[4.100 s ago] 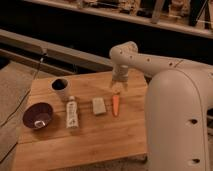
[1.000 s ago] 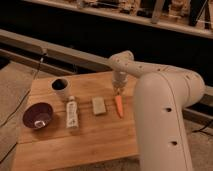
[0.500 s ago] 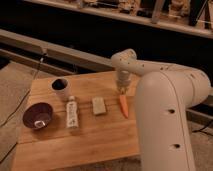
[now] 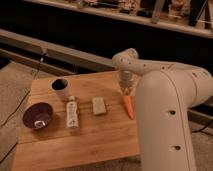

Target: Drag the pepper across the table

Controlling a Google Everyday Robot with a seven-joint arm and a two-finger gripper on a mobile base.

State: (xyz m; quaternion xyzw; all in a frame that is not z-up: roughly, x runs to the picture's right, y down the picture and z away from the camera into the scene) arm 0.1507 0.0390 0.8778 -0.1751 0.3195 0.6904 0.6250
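1. Table (image 4: 90, 137): rectangular light-brown wooden top with plank grain. It carries every item listed below.

2. Robot arm (image 4: 170, 120): white and bulky, filling the right side of the view. Its upper link bends over the table's far right corner and turns down toward the wood.

3. Hand (image 4: 127, 91): at the end of the arm, pointing straight down over the right part of the table. The fingers are together. The tip meets the far end of the pepper. Whether anything is pinched between the fingers cannot be told.

4. Bowl (image 4: 38, 115): dark and round, with a purplish inside. It stands at the left end of the table, near the edge.

5. Cup (image 4: 60, 87): pale outside, dark inside, upright. It stands behind and to the right of the bowl.

6. Tube (image 4: 73, 112): white, lying flat with its length running from far to near. It lies just right of the bowl and in front of the cup.

7. Block (image 4: 99, 106): pale and rectangular, lying flat near the middle of the table, between the tube and the pepper.

8. Pepper (image 4: 129, 106): slim, orange and tapered, lying flat on the right part of the table. It is right of the block and close beside the arm's white shell. Its thick end is under the hand and its point faces the near edge.
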